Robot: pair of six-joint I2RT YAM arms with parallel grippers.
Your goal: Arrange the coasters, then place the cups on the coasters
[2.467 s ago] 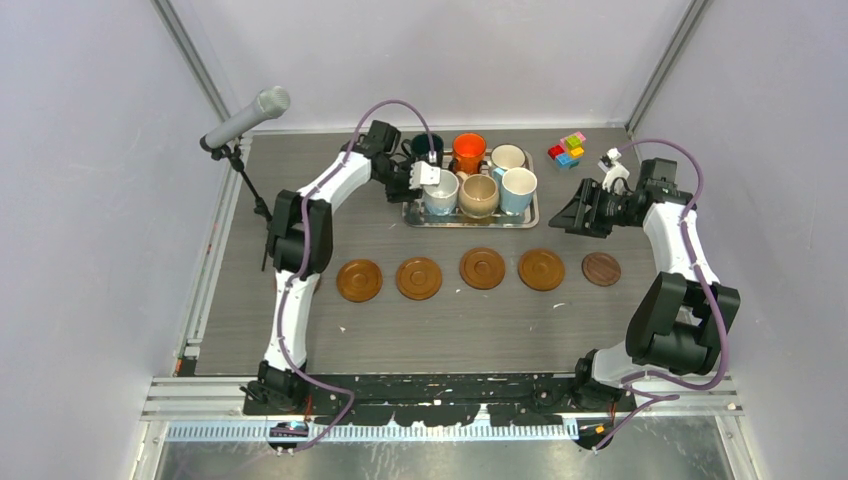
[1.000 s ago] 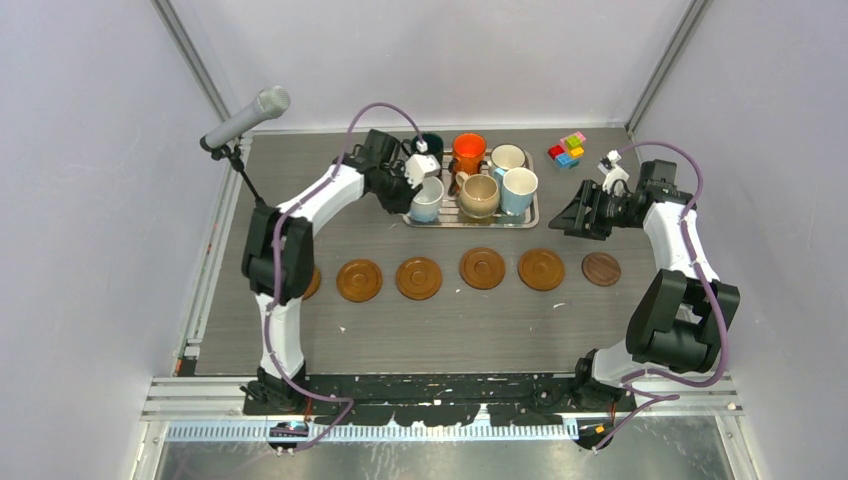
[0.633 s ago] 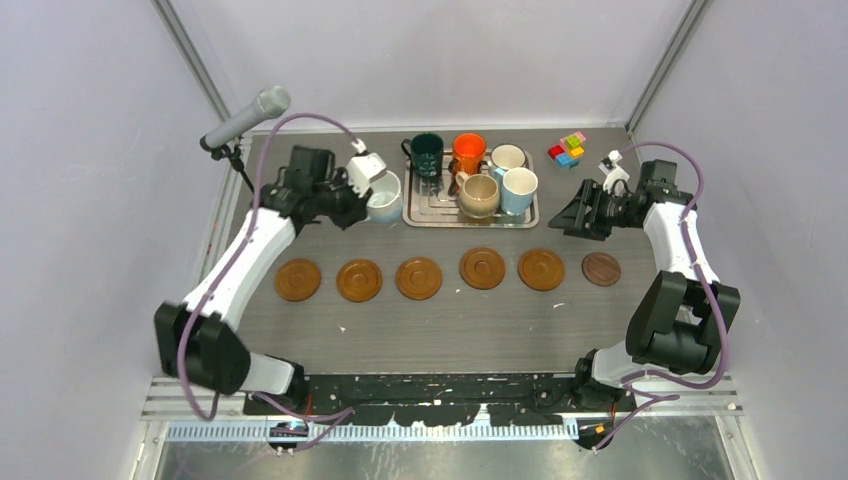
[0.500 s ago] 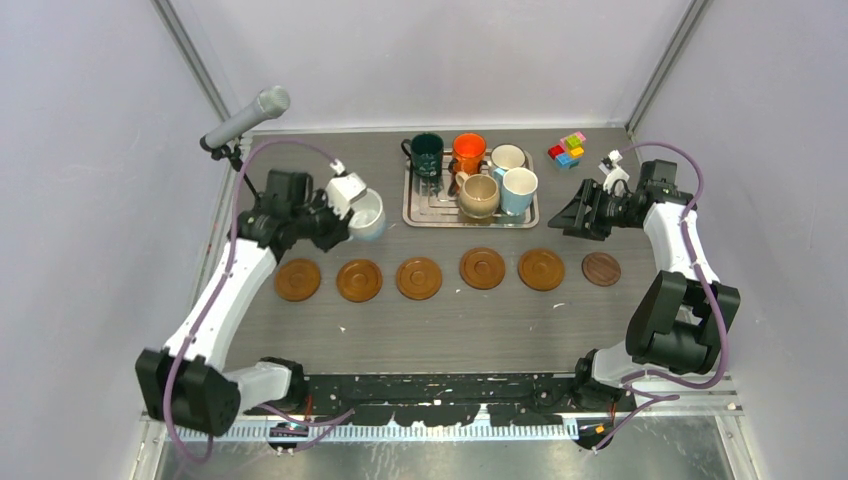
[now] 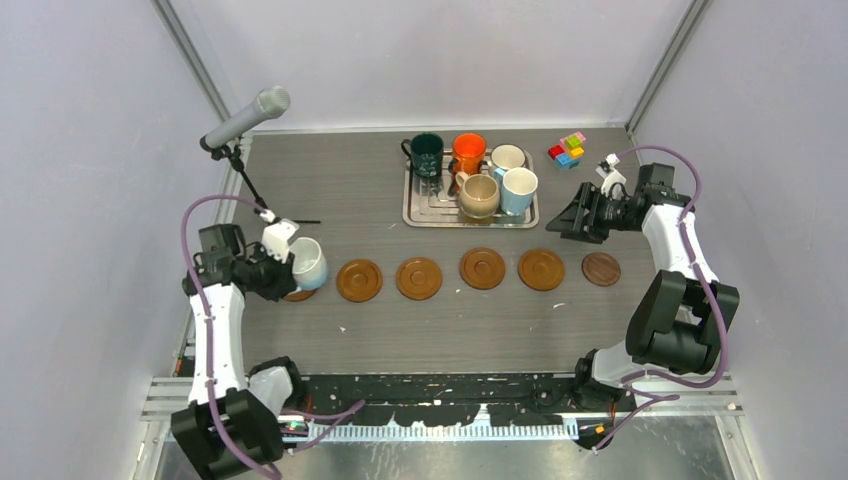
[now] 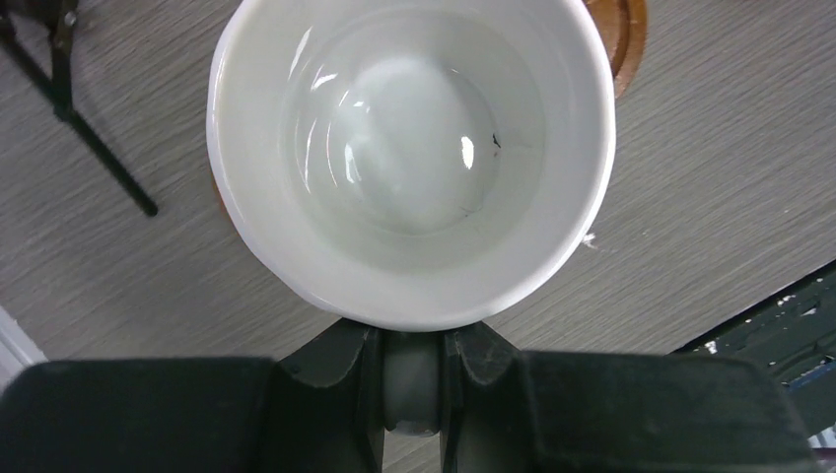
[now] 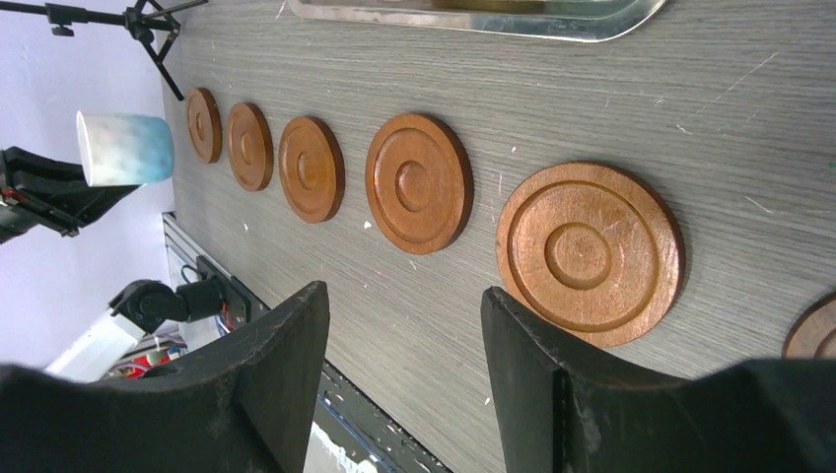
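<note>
Left jaws: closed on the handle of the whitish cup (image 5: 308, 263), at 9 o'clock on the surface (image 5: 450, 330). The cup is upright over the leftmost coaster (image 6: 623, 30); contact cannot be confirmed. Five more coasters (image 5: 419, 278) run in a row toward 3 o'clock, ending with the dark coaster (image 5: 601, 268). Five cups (image 5: 478, 194) stand in the tray (image 5: 425, 200) at 12 o'clock. Right jaws: open, empty, at 12 o'clock of the dark coaster.
</note>
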